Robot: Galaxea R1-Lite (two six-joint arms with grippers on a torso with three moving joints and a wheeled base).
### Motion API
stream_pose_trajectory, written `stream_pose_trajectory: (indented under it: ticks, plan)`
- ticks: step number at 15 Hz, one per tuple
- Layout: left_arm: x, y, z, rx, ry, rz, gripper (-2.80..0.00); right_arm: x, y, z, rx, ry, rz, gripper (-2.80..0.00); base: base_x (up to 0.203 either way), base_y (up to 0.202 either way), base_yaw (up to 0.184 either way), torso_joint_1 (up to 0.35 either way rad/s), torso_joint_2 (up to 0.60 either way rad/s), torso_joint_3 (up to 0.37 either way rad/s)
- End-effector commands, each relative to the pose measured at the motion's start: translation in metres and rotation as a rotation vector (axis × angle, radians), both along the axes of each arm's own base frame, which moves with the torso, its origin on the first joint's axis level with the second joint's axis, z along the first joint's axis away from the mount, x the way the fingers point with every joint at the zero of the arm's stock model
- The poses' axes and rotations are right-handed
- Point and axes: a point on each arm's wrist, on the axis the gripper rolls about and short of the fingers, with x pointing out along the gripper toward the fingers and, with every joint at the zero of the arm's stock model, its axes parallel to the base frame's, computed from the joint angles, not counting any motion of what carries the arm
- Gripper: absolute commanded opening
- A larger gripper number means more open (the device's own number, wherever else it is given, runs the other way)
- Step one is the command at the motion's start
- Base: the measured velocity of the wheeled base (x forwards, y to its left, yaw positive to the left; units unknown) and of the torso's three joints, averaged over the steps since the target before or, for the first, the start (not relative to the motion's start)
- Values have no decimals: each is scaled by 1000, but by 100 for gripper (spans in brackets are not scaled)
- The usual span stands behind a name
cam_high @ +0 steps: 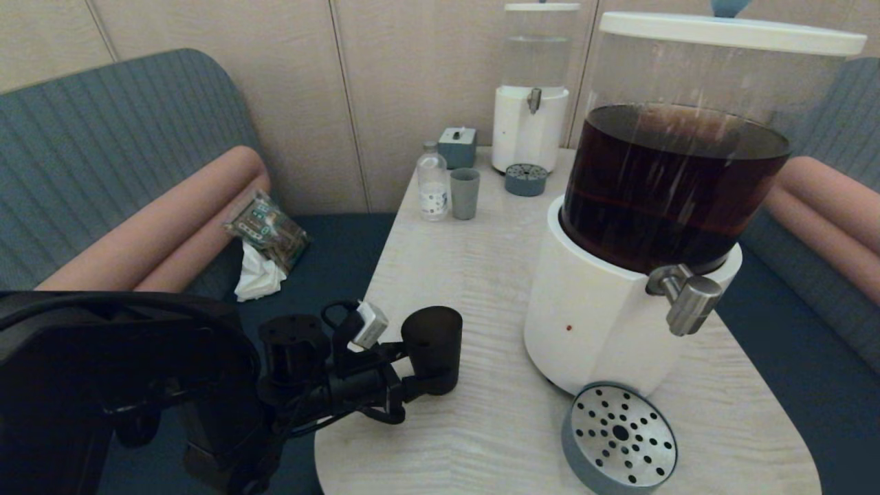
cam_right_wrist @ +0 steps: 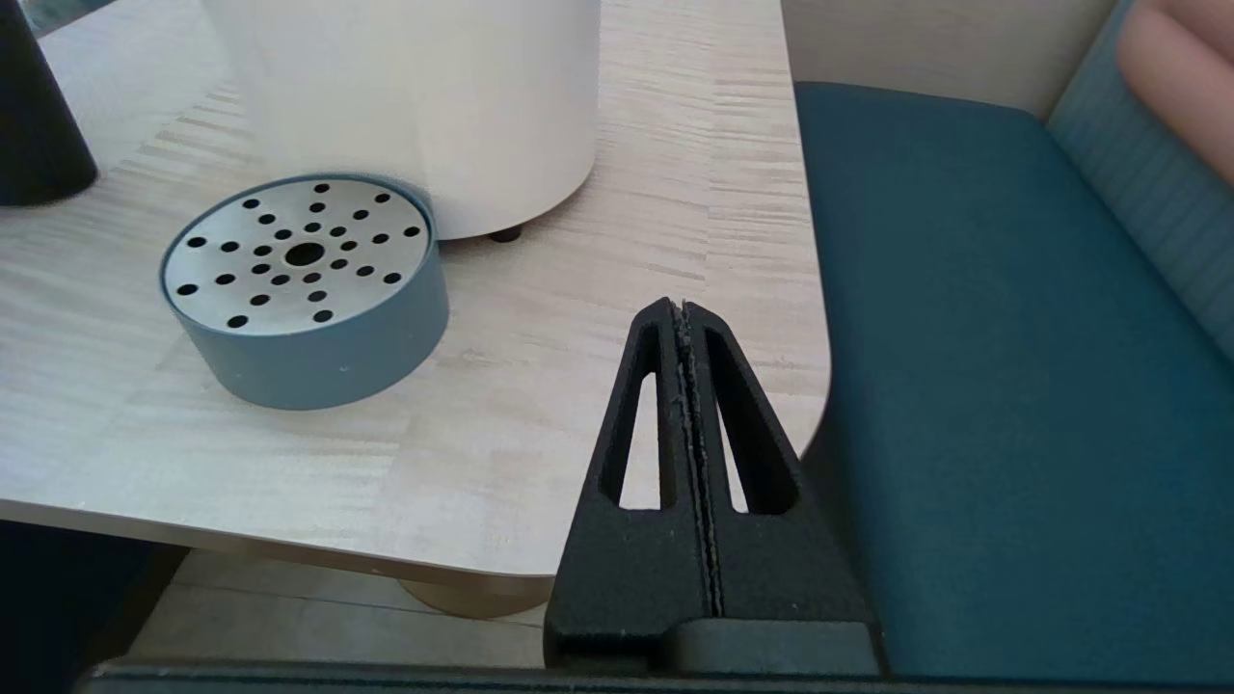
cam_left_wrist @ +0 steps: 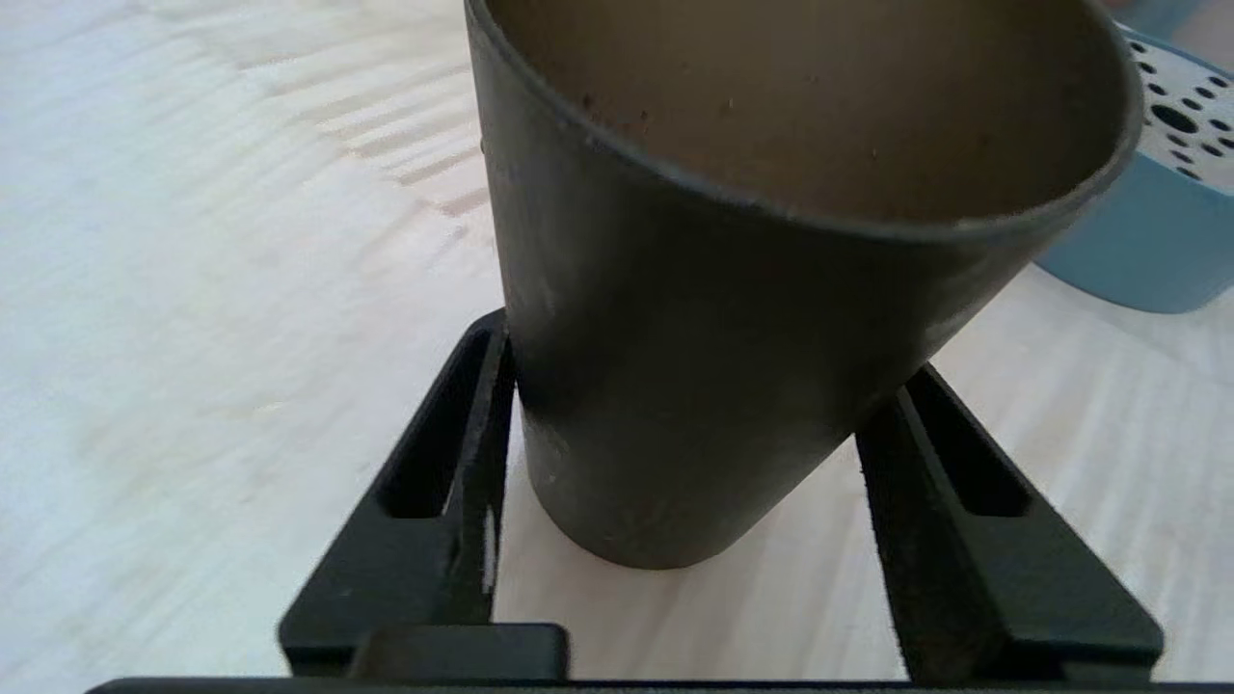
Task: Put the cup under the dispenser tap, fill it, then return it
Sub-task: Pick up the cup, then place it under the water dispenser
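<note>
Standing near the front left corner of the table [cam_high: 481, 289], the cup [cam_high: 433, 347] is a matte black tumbler, empty, stiff-walled and probably light, so it should lift easily now but will turn heavier and prone to slopping once filled. Its tapered wall looks a little slick, and I'd judge the lower half the sensible place to grip, which is where the left gripper [cam_left_wrist: 675, 453] sits, fingers [cam_left_wrist: 453, 482] spread to either side of the base; whether they are pressing the wall or only just beside it I cannot tell. In the left wrist view the cup looks tilted. Ahead and to the right stands the big dispenser [cam_high: 598, 323] with its dark brown liquid, the dispenser tap [cam_high: 687, 299] jutting out over the round perforated drip tray [cam_high: 619, 440]. The white base bulges between cup and tap, so the carry likely has to swing around it. The right gripper [cam_right_wrist: 686, 386] hangs off the table's right edge, fingers pressed together, idle. Farther back are a grey-green tumbler [cam_high: 465, 193], a small bottle [cam_high: 432, 182] and a slimmer clear dispenser [cam_high: 531, 103], well apart.
</note>
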Motion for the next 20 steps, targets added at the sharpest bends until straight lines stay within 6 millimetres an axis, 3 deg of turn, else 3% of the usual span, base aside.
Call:
stream_pose_trajectory:
  ticks: [1, 4, 8, 10, 14, 20]
  plan:
    - [-2, -4, 5, -8, -19, -17, -280, 1, 0, -3, -1, 8, 0, -280, 0, 0, 0, 0, 0, 0]
    - [-20, -21, 28, -42, -50, -83, -280, 1, 0, -3, -1, 8, 0, -280, 0, 0, 0, 0, 0, 0]
    - [-65, -60, 64, -112, -87, -229, -280, 1, 0, -3, -1, 8, 0, -280, 0, 0, 0, 0, 0, 0]
    - [-67, -82, 74, -152, -117, -266, -280, 1, 0, -3, -1, 8, 0, -280, 0, 0, 0, 0, 0, 0]
    - [-54, -129, 59, -180, -136, -311, -280, 1, 0, -3, -1, 8, 0, -280, 0, 0, 0, 0, 0, 0]
    - [-40, -161, 32, -185, -126, -334, -280, 1, 0, -3, -1, 8, 0, -280, 0, 0, 0, 0, 0, 0]
